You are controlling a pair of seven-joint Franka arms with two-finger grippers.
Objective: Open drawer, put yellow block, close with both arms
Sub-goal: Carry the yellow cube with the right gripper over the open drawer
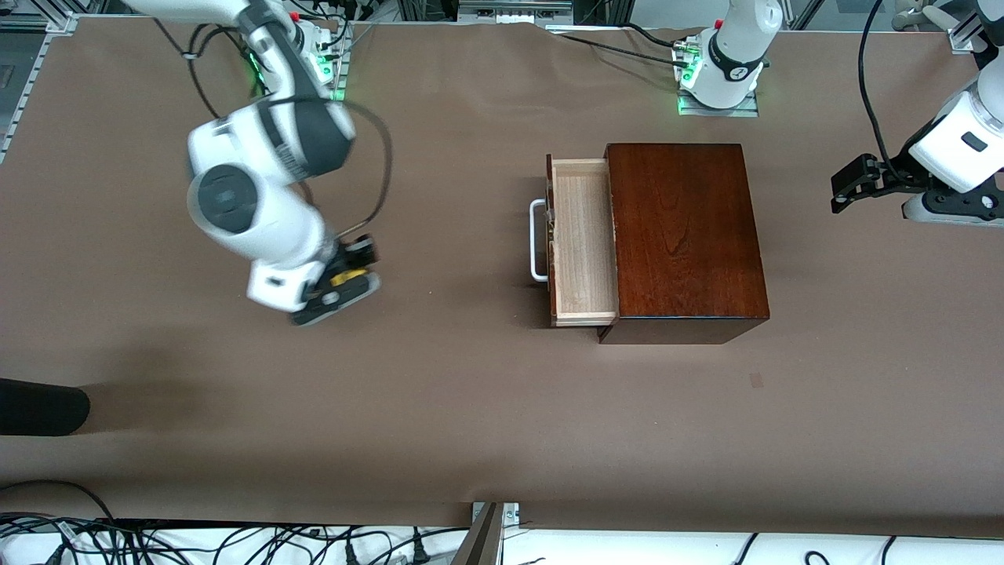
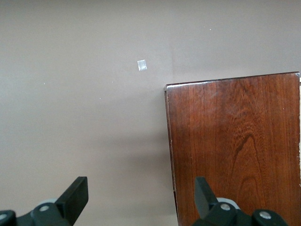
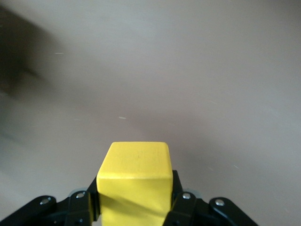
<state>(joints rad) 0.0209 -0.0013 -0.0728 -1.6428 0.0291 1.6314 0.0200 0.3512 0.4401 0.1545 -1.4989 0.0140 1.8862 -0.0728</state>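
Table [image 1: 471, 424]: brown covering; a small pale patch [image 1: 756, 380] lies on it, nearer the front camera than the box.

Box [image 1: 682, 235]: glossy dark mahogany, standing toward the left arm's end of the table.

Drawer [image 1: 582, 243]: pulled out of the box toward the right arm's end; pale-wood tray exposed, no block visible in it; white bar handle [image 1: 537, 241] on its front.

Yellow block [image 3: 134, 181]: clamped between the fingers of the right gripper [image 1: 345, 284], over bare table well apart from the drawer, toward the right arm's end.

Left gripper [image 2: 141, 195]: fingers spread apart, grasping nothing; the arm waits over the table by the box, at the left arm's end.
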